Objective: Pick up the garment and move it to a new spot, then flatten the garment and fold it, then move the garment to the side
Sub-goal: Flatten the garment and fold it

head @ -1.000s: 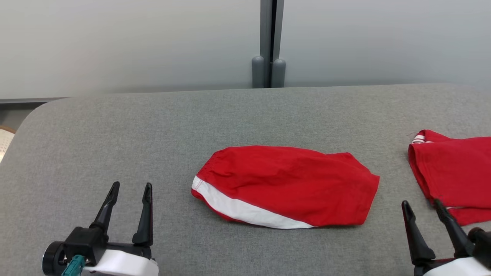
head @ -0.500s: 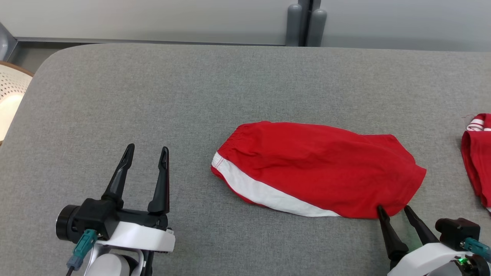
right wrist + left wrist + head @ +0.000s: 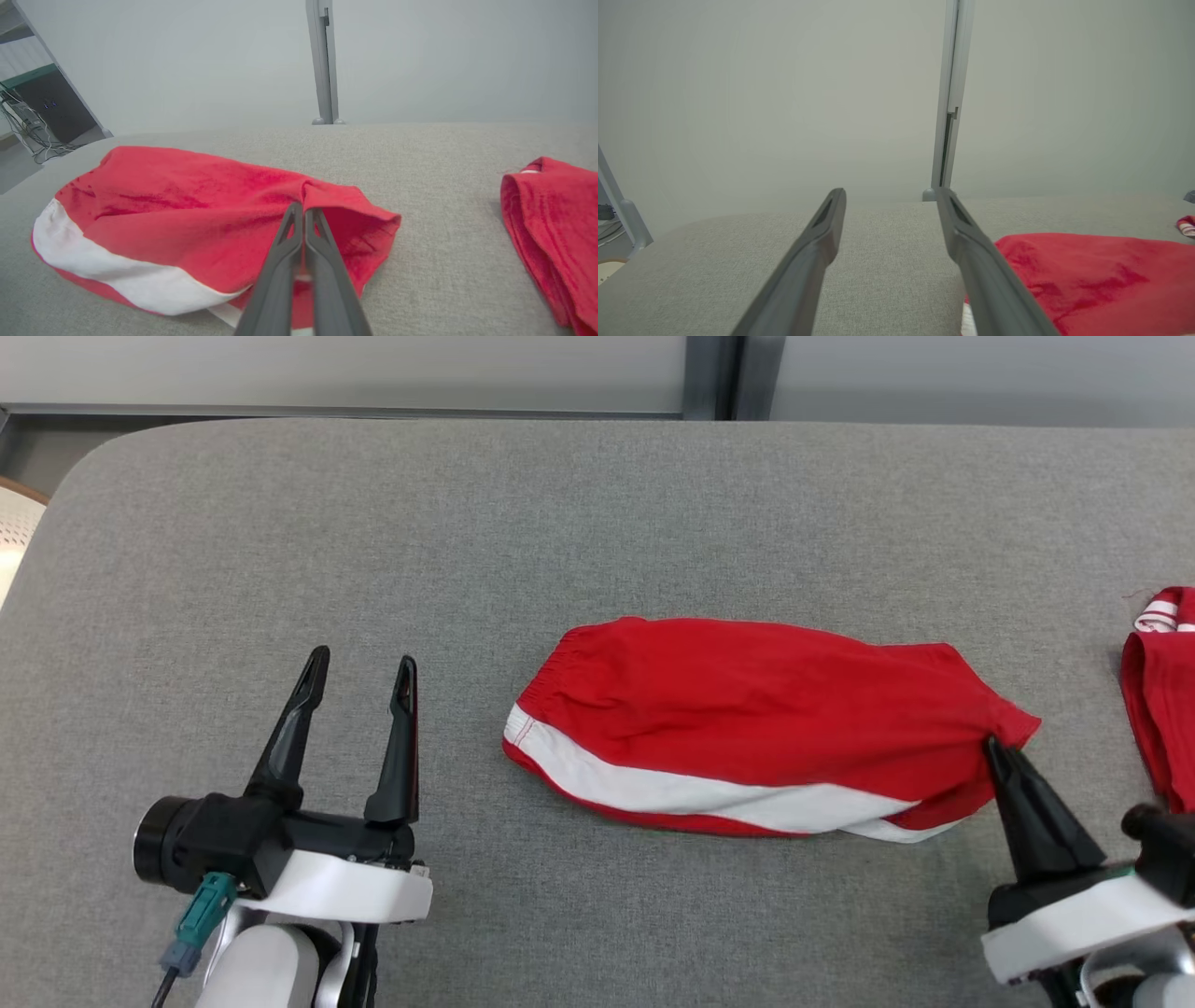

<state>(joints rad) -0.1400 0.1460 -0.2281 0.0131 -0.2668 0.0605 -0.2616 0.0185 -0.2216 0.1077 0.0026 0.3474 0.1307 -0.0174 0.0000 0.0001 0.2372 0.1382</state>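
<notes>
Where the right end effector (image 3: 991, 745) pinches it, the garment (image 3: 747, 709) bunches.

Left hand (image 3: 364, 659) well left of shorts (image 3: 747, 709), not touching them; fingers (image 3: 397, 747) spread wide, nothing between. Right hand (image 3: 995, 747) at shorts' right end; fingers pressed together, pinching raised fold of cloth.

No text, label, brand, number or sign can be read on anything seen in these views.

Black gripper (image 3: 364, 658), white cuff (image 3: 327, 893) (teal plug (image 3: 207, 908))
</notes>
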